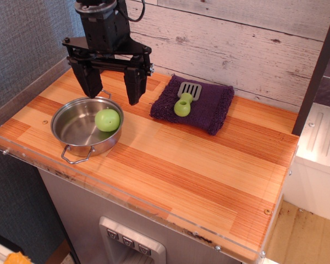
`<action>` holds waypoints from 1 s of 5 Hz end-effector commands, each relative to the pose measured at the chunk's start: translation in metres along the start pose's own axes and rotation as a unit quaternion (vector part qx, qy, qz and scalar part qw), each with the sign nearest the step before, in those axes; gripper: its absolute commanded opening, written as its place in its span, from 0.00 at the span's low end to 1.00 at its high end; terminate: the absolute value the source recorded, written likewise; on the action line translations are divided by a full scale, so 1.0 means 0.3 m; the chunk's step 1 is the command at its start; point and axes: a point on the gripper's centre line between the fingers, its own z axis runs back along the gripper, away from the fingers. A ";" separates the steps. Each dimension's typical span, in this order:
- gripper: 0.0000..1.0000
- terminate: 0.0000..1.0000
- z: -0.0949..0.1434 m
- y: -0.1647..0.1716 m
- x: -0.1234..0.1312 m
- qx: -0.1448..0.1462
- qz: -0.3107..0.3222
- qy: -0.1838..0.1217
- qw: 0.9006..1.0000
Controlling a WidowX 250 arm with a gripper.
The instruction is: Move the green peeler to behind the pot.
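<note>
Task not started, you see: green peeler (184,102) lies on purple towel (209,107), right of pot (82,129). End effector (111,85) hovers wide open, empty, above pot's far rim. Grasp, carry, placement behind pot all remain.

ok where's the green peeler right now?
The green peeler lies on the purple towel near the back wall, right of the pot in the camera view. The open gripper hangs above the pot's far rim.

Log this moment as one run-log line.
end effector: open, empty, above pot's back rim | green peeler: on purple towel, untouched | pot: holds green ball | move: not started
</note>
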 end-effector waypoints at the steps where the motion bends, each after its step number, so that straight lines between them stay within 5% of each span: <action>1: 1.00 0.00 0.000 0.000 0.000 0.000 0.000 0.000 1.000; 2: 1.00 0.00 0.009 -0.064 0.044 -0.062 -0.009 -0.085 0.994; 3: 1.00 0.00 -0.001 -0.121 0.107 -0.060 0.001 -0.116 0.991; 5: 1.00 0.00 -0.069 -0.193 0.251 -0.017 -0.009 -0.087 0.996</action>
